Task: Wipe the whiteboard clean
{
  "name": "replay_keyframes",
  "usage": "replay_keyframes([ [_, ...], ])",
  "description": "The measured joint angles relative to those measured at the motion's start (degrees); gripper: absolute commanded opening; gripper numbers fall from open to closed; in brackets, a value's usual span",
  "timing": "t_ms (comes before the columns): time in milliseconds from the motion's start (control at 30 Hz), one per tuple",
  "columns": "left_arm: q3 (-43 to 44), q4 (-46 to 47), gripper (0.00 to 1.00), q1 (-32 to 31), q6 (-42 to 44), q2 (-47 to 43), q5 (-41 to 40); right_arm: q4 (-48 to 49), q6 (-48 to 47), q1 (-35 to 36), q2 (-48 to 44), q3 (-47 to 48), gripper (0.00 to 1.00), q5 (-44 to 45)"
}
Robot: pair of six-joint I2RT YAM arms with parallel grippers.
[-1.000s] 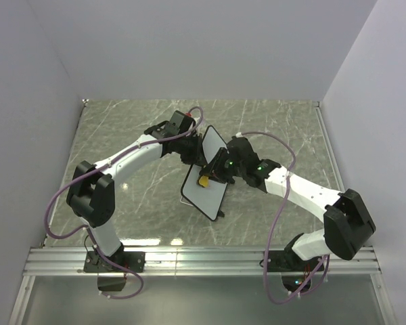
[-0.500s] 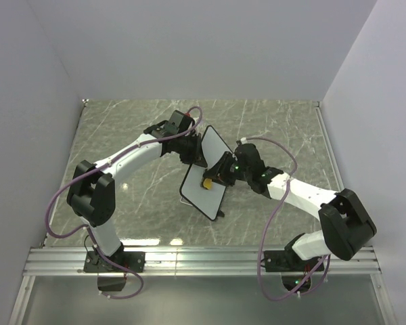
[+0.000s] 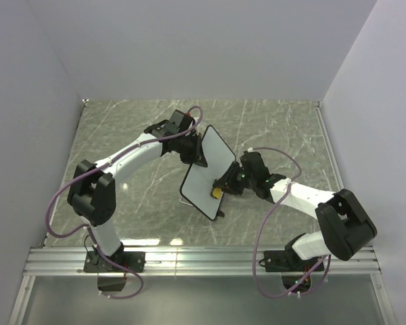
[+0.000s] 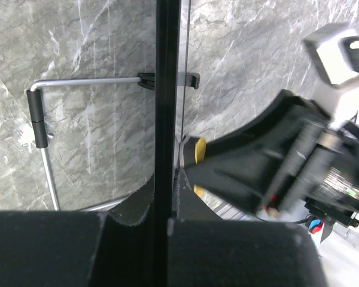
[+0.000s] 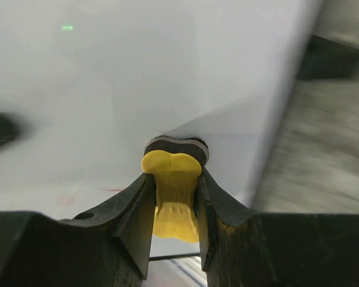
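Right hand pinches yellow eraser against the tilted, black-rimmed whiteboard clamped by left hand.

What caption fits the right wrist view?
Right gripper, jaws shut on a yellow eraser, holds it against the whiteboard.

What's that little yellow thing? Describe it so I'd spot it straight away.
On the marble table, find the whiteboard in the middle. Against its face, the right arm's pincer grips a small eraser: the only yellow thing among black, white and grey neighbours.
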Motion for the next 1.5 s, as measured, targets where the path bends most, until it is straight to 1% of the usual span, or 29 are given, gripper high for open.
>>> replay_keyframes([
  [167, 0.4, 0.1, 0.0, -0.3, 0.3, 0.0, 0.2, -7.9, -2.3, -0.3, 0.9, -3.8, 0.0, 2.3],
  [200, 0.6, 0.0, 0.0, -0.5, 0.4, 0.0, 0.0, -8.5, -1.8, -0.6, 1.1, -4.0, 0.0, 1.5],
  [367, 1.0, -0.1, 0.0, -1.0, 0.4, 0.1, -0.5, -12.1, -3.2, 0.5, 0.0, -2.2, 0.0, 3.7],
  [467, 1.1, -0.1, 0.0, -1.1, 0.2, 0.2, -0.5, -15.6, -3.7, 2.1, -2.0, 0.3, 0.0, 5.4],
  [533, 1.2, 0.0, 0.0, -1.1, 0.2, 0.3, -0.5, -18.0, -3.7, 3.7, -4.7, 4.0, 0.0, 5.0],
  [633, 1.3, -0.1, 0.0, -1.2, 0.2, 0.4, -0.6, -19.0, -3.7, 5.2, -8.5, 10.5, 0.0, 4.6],
  [733, 1.6, -0.2, 0.0, -1.2, 0.2, 0.5, -0.7, -18.8, -3.8, 5.6, -10.4, 16.0, 0.0, 4.3],
  [867, 2.2, -0.4, 0.0, -1.3, 0.2, 0.9, -0.7, -18.1, -4.2, 5.7, -9.3, 19.0, 0.0, 3.5],
  [1067, 3.3, -0.7, 0.0, -1.3, 0.2, 1.7, -0.8, -19.1, -4.2, 6.5, -4.4, 19.0, 0.0, 2.6],
  [1300, 3.3, -0.6, 0.0, -1.3, 0.0, 1.8, -0.9, -18.2, -4.1, 9.4, -3.7, 18.6, 0.0, 1.3],
  [1400, 3.2, -0.6, 0.0, -1.3, 0.0, 1.8, -1.0, -15.8, -4.0, 9.2, -3.6, 16.5, 0.0, 0.5],
  [1500, 3.0, -0.5, 0.0, -1.1, 0.0, 1.8, -0.9, -11.5, -3.6, 8.5, -4.0, 12.5, 0.0, -1.0],
])
